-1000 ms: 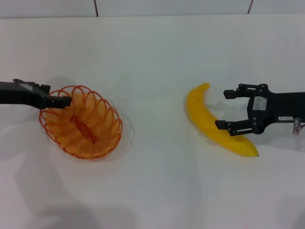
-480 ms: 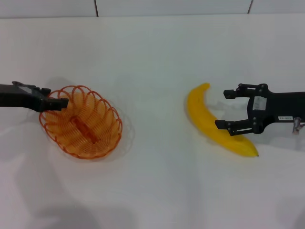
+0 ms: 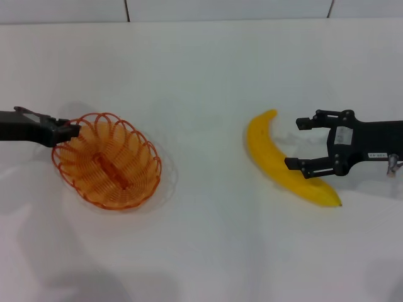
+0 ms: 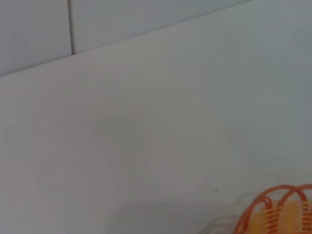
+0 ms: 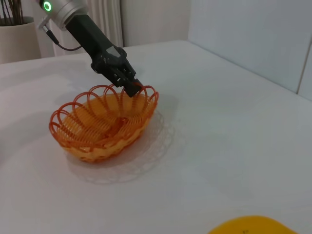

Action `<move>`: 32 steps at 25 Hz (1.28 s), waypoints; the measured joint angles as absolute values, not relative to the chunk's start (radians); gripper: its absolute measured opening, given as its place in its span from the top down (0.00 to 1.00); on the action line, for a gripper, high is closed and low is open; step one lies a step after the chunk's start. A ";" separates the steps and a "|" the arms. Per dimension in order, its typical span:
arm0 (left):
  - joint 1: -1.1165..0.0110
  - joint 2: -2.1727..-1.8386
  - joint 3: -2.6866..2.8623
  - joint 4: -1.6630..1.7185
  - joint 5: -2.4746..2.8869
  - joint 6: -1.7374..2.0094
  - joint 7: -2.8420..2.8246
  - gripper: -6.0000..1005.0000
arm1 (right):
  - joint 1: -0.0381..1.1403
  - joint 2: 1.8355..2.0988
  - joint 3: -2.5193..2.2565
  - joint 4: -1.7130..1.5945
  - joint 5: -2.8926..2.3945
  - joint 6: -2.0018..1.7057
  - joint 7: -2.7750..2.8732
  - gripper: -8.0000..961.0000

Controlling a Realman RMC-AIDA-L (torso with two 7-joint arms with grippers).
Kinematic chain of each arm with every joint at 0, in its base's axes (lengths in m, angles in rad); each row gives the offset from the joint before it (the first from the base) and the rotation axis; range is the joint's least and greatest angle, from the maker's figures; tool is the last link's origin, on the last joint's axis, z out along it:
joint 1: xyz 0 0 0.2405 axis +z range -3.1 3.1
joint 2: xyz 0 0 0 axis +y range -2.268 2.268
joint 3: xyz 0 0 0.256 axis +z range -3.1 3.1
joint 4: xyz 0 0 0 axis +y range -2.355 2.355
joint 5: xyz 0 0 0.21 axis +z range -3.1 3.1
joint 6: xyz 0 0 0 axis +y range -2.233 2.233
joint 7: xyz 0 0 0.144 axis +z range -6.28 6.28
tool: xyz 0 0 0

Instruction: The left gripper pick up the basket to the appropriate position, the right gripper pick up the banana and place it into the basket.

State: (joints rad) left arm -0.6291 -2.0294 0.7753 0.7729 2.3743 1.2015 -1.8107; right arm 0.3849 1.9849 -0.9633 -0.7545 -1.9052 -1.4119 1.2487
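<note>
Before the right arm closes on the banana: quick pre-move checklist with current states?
1. Right gripper open: ok, fingers spread.
2. Banana between those fingers: not yet in the head view; the near finger overlaps it, contact cannot tell.
3. Banana free of other things: ok, it lies alone on the table.
4. Left gripper holding the basket: cannot tell; its tip is at the rim, grip not visible.
5. Basket upright and empty: ok, right wrist view shows nothing inside.
6. Path from banana to basket: ok, nothing lies between them.
</note>
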 joint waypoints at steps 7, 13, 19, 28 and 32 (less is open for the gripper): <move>-0.626 -2.029 0.783 0.773 2.375 1.202 -1.780 0.87 | 0.383 1.986 -0.963 -0.753 -1.905 -1.411 1.249 0.08; -0.622 -2.028 0.776 0.807 2.356 1.242 -1.774 0.94 | 0.379 1.986 -0.963 -0.753 -1.905 -1.411 1.249 0.08; -0.578 -2.024 0.772 0.935 2.233 1.418 -1.770 0.94 | 0.381 1.986 -0.963 -0.751 -1.905 -1.411 1.248 0.08; -0.585 -2.027 0.769 0.935 2.183 1.408 -1.831 0.94 | 0.389 1.982 -0.964 -0.743 -1.905 -1.411 1.245 0.08; -0.609 -2.028 0.769 0.846 2.135 1.332 -1.845 0.95 | 0.396 1.980 -0.976 -0.742 -1.920 -1.412 1.246 0.08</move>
State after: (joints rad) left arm -0.6086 -2.0284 0.7691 0.8456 2.1350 1.3323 -1.8453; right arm 0.3956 1.9800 -0.9764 -0.7421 -1.9197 -1.4124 1.2455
